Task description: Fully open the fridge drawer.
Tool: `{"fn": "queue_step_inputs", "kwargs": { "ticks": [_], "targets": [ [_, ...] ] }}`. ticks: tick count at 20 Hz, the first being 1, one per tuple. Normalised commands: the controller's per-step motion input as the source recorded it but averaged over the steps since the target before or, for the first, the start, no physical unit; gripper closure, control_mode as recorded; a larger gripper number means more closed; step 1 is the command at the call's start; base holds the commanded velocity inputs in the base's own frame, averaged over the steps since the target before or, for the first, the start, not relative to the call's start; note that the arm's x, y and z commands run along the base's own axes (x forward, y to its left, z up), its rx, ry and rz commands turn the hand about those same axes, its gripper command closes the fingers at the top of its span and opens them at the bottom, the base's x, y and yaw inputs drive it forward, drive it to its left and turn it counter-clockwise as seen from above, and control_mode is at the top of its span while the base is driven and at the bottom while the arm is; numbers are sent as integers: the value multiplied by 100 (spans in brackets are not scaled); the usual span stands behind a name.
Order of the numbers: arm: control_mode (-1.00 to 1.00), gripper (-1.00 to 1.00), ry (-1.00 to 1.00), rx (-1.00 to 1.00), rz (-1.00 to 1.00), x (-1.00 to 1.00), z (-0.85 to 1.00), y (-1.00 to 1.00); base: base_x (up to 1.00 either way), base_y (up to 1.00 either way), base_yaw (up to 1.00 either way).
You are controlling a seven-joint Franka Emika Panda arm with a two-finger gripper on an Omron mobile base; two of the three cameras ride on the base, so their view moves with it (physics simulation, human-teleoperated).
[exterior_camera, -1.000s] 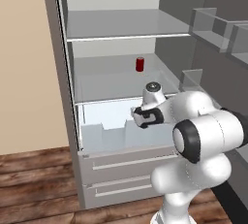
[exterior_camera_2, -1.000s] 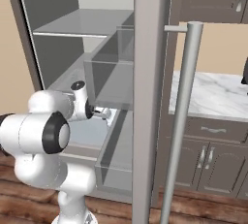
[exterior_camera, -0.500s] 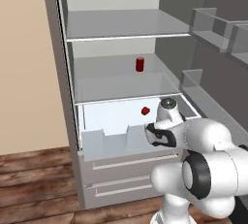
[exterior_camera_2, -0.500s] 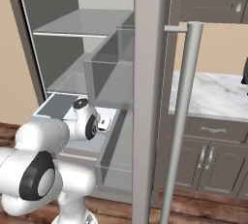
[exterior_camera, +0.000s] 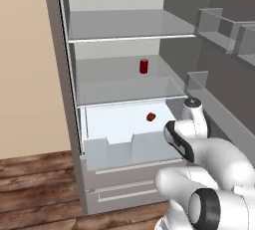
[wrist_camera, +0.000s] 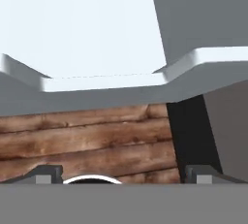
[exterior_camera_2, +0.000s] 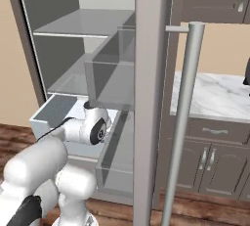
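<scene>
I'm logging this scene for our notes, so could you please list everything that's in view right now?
fridge drawer: one, pale blue-white, pulled out below the lowest glass shelf, front wall notched in steps.
small red item: one, red, inside the fridge drawer towards the back.
red can: one, red, upright on the lowest glass shelf.
glass shelves: two, clear grey, above the fridge drawer.
grey drawer fronts: two, grey, below the fridge drawer.
fridge door: one, grey, open, with clear bins and a long bar handle.
counter: one, white marble, over dark cabinets.
floor: brown wood.
tool: one, dark fingertips wide apart, in front of the drawer's notch.
</scene>
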Motion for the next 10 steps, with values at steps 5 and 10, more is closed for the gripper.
{"fn": "queue_step_inputs", "kwargs": {
  "ticks": [5, 10],
  "targets": [
    [-100, -100, -9, 18, 0, -56, 73, -16, 0, 0, 0],
    [-100, -100, -6, 10, 0, -54, 97, 0, 0, 0, 0]
  ]
}}
